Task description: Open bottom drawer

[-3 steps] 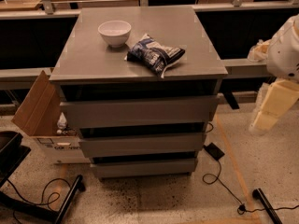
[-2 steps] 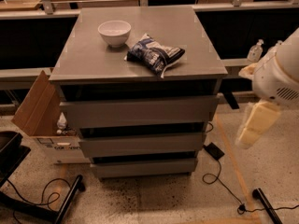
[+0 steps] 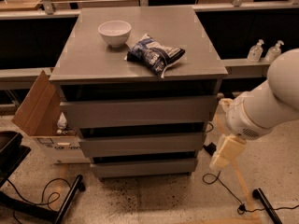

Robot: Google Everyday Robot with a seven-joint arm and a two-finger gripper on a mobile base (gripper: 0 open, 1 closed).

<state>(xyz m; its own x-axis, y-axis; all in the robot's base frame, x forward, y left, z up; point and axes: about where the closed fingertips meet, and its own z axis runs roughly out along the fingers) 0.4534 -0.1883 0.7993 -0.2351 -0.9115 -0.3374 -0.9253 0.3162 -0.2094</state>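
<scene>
My gripper (image 3: 219, 161) hangs at the right side of the grey drawer cabinet (image 3: 88, 55), well above the speckled floor (image 3: 154, 199). It is the cream-coloured end of my white arm (image 3: 266, 106), which comes in from the right edge of the view. It is wide open. It holds nothing that I can see.

The bottom drawer (image 3: 145, 167) is to the left of my gripper, well below its height. Its flat grey front is the lowest of the three, and its right end does not touch my gripper. Its front stands a little further back than the two fronts above it. Above it and to my gripper's left is the middle drawer front (image 3: 142, 144), and higher again the top drawer front (image 3: 140, 112).

To my gripper's left, on the cabinet top, a white bowl (image 3: 114, 31) stands, and a blue and white snack bag (image 3: 155, 55) lies just beside it, on the side nearer to my gripper.

Below my gripper a black cable (image 3: 224, 185) lies on the floor. At the far side of the cabinet from my gripper an open cardboard box (image 3: 39, 111) stands. Beyond my gripper, on a ledge at the right, two clear pump bottles (image 3: 256, 51) stand together.
</scene>
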